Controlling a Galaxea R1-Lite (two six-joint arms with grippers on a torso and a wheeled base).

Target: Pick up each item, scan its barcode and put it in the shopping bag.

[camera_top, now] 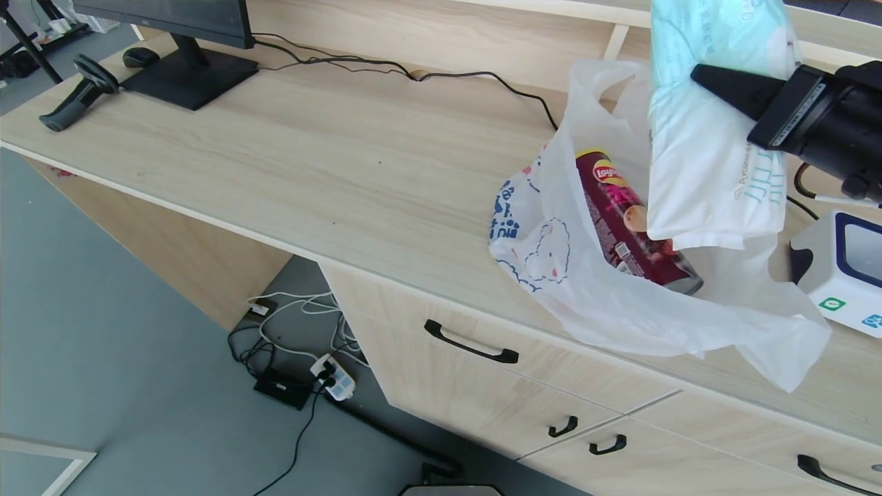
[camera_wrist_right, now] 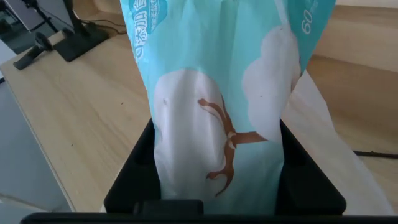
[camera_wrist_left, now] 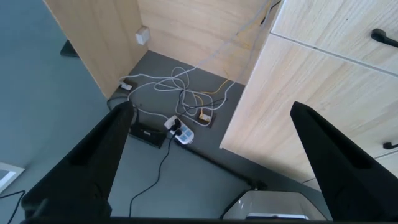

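Since the teal tissue pack point(camera_top: 696, 172) is hanging right above the shopping bag point(camera_top: 592, 303), I'm guessing the right gripper point(camera_top: 703, 76) is clamping it sideways so it can drop in beside the chips can point(camera_top: 623, 220) lying inside. The bag's floppy rim is crowding the countertop scanner point(camera_top: 844, 272) just beside it.

Left wrist view: the left gripper point(camera_wrist_left: 211, 109) is hanging spread wide, empty, over the floor near a power strip point(camera_wrist_left: 180, 130).

Right wrist view: the jaws are squeezing the pack's sides.
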